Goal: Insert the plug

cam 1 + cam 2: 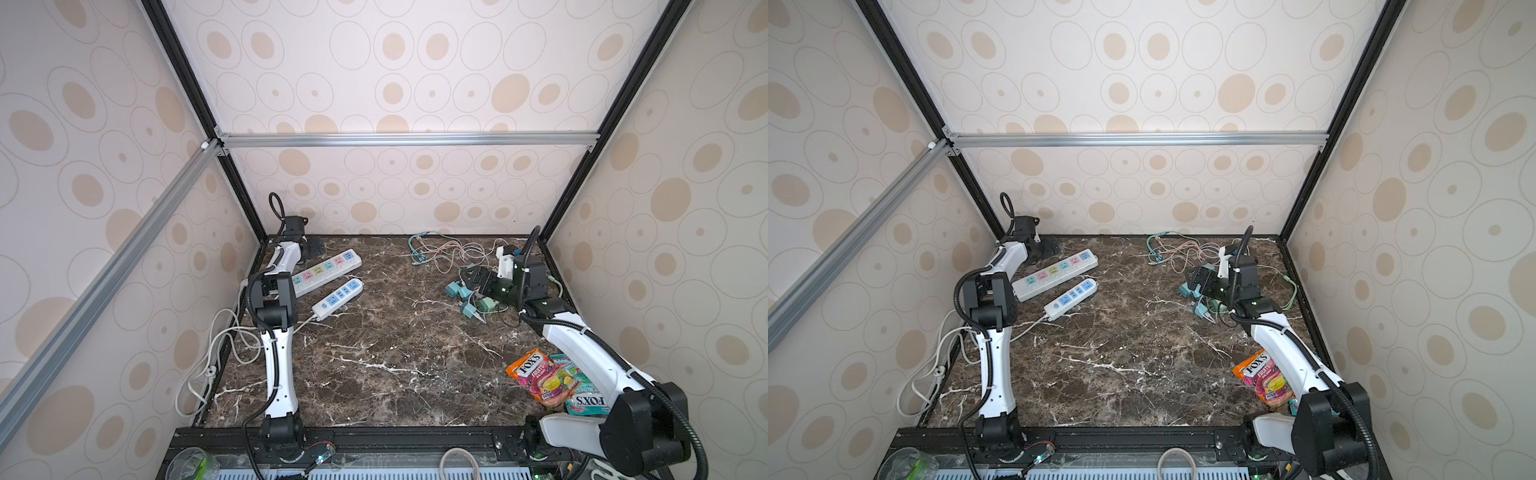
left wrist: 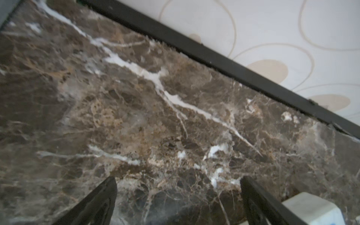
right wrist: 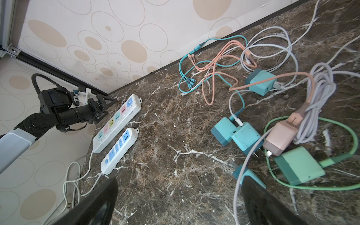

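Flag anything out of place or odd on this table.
Candy bags lie at the front right, partly beneath the right arm; they have no part in plugging. The chargers and cables form one tangled heap by the open right gripper. Both strips lie askew, with nothing plugged in.

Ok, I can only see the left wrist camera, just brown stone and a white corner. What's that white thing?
Observer: It looks like the end of the long power strip, the one with coloured sockets.
Operator: Where are the plugs?
Observer: Across the table, a tangle of chargers and cables lies by the right gripper.
Operator: Is it holding one?
Observer: No. Its jaws are open with nothing between them. A teal charger lies right beside one finger.
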{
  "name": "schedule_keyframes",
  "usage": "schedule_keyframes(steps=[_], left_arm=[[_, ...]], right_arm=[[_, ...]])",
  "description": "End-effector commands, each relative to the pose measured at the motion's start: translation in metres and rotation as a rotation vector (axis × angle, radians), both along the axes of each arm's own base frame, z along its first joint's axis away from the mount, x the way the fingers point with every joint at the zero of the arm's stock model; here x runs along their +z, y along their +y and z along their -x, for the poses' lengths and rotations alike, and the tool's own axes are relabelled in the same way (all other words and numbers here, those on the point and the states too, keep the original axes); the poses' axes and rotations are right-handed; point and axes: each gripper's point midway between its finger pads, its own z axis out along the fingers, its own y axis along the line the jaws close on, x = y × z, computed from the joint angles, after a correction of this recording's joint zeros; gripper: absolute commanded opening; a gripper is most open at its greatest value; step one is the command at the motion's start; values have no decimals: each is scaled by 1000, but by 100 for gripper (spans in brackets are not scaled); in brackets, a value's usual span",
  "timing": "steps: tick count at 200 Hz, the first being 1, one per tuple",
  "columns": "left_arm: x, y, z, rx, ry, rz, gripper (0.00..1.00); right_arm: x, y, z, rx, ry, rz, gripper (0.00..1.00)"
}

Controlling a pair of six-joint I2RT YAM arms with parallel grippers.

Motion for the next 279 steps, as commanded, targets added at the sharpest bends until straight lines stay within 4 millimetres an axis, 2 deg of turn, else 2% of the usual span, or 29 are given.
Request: schedule_keyframes(steps=[1,54,89,159,188,234,279], left_arm=[[-5,-16,18,-63,53,54,98],[-14,-33,56,-113,74,104,98],[-16,-52,83,-128,65,153,98],[-14,-109,128,-168,57,176,98],[-17,-150,146,-207,52,208,98],[-29,-238,186,-356,103,187,98],[-37,-299,220,-500,132,125,98]], right_arm=[[7,1,-4,6,-17,18,100],[7,2,-9,-4,-21,19,100],[13,2,-10,-9,-24,16,100],[10,13,-3,51,-26,12,100],[8,16,-4,62,-24,8,100],[7,23,-9,82,-46,-6,100],[1,25,-13,78,-33,-9,100]])
